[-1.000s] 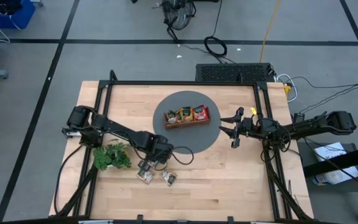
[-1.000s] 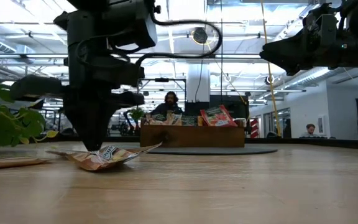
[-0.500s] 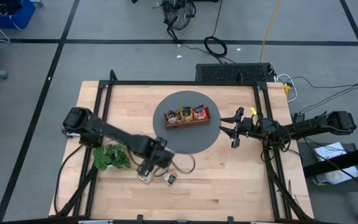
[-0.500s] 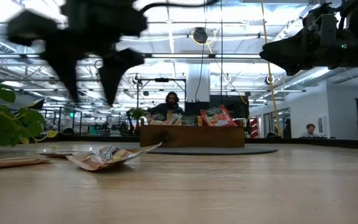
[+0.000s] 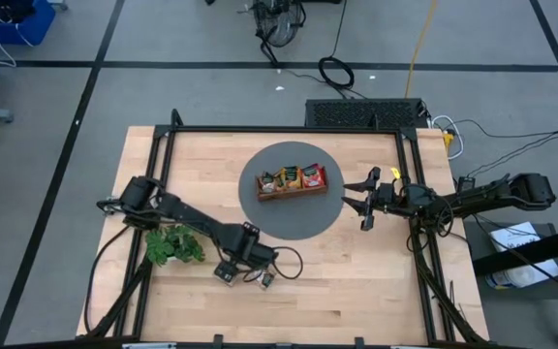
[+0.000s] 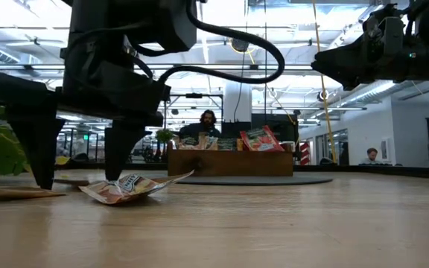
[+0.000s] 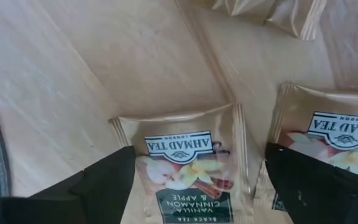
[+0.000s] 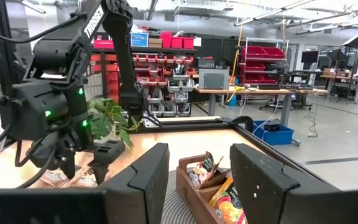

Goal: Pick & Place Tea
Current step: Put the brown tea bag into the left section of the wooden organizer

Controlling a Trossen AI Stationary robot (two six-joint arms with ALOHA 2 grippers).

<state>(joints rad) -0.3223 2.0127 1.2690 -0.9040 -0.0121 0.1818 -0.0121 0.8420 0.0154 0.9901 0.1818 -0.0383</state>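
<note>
The left gripper stands low over the front part of the bench, near the green plant. Its jaws are wide open and hold nothing. In the low view the two finger tips reach down almost to the wood, one on each side of a flat sachet, and a crumpled gold sachet lies just beside the farther finger. The left wrist view looks straight down between the dark fingers: there a gold sachet with dark green print lies flat on the wood, a second gold sachet lies just beside it, partly under the other finger, and a third gold sachet lies a little further away.

More tea stands already in the wooden tray, which sits on a round grey mat in the middle of the bench: pale, orange-yellow and red sachets in its compartments.

The right gripper waits in the air at the right edge of the mat, well apart from the tray, its jaws partly open and empty.

In the room behind the bench a person is sitting.
</note>
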